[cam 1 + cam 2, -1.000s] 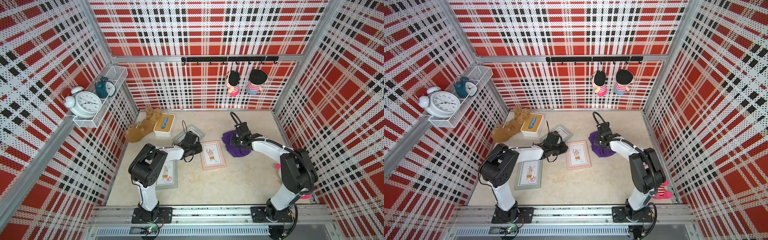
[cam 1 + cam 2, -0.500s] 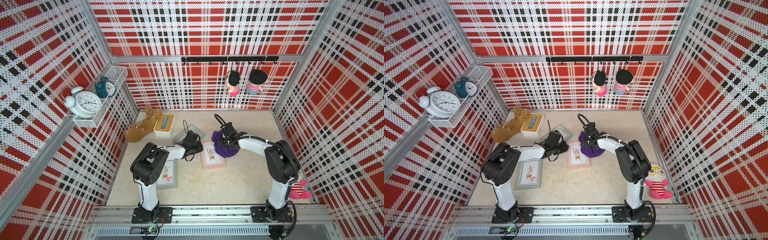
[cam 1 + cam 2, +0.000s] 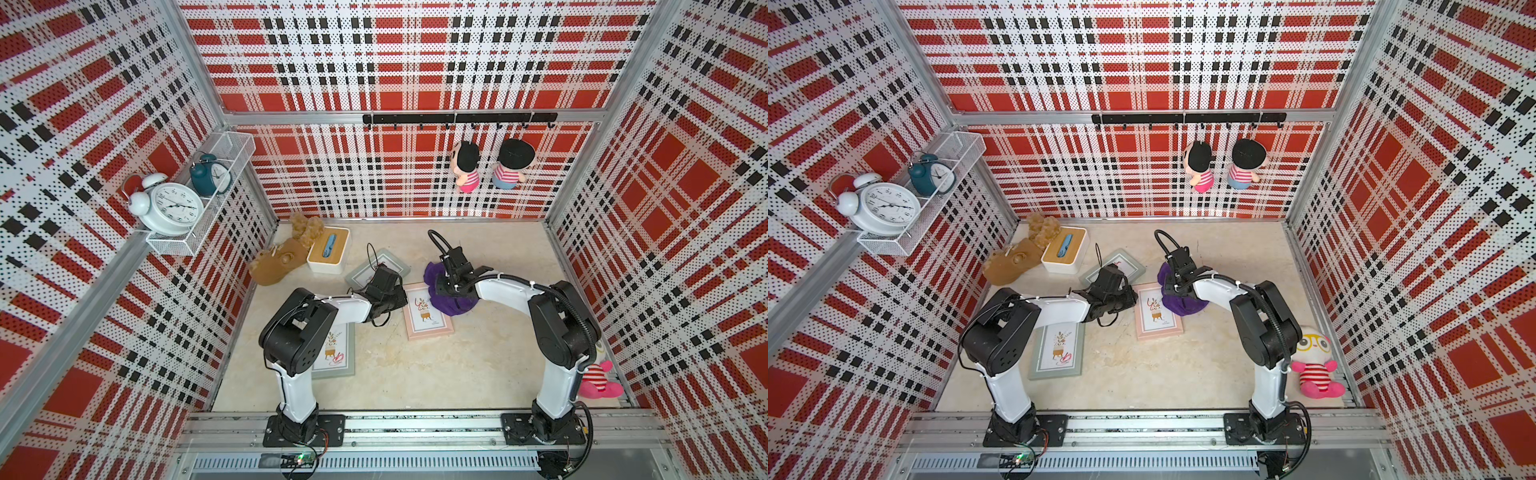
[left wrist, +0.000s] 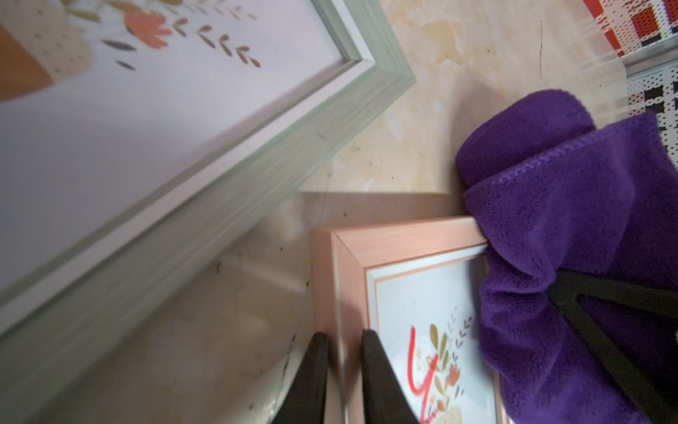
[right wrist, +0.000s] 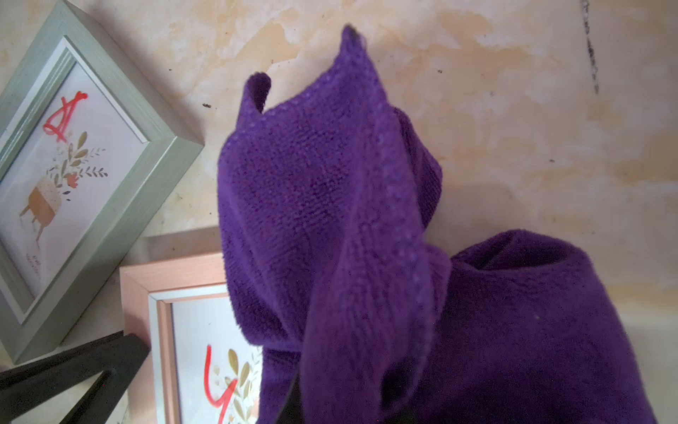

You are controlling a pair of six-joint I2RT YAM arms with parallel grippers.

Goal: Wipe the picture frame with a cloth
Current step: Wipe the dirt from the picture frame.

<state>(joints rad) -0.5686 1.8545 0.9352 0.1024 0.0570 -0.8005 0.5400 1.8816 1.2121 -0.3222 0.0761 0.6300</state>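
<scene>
The pink picture frame [image 3: 428, 322] [image 3: 1156, 320] lies flat mid-floor, with a red scribble on its glass. The bunched purple cloth [image 3: 453, 299] [image 3: 1185, 303] covers the frame's far right corner and spills onto the floor. My right gripper [image 3: 444, 291] [image 3: 1173, 291] is shut on the cloth [image 5: 330, 202], its fingertips buried in the fabric. My left gripper [image 3: 404, 300] [image 3: 1134, 297] [image 4: 345, 337] has its two black fingers pinched on the frame's left rail [image 4: 330, 286], one outside and one on the glass side.
Two grey-green frames lie nearby, one [image 3: 376, 268] just behind my left gripper and one [image 3: 334, 353] beside the left arm. A tissue box [image 3: 328, 249] and a brown plush [image 3: 282, 264] sit at the back left. A pink striped doll [image 3: 598, 380] leans by the right wall.
My right gripper has carried the cloth leftward, from the floor to the right of the pink frame onto its far right corner. The left arm has hardly moved.
</scene>
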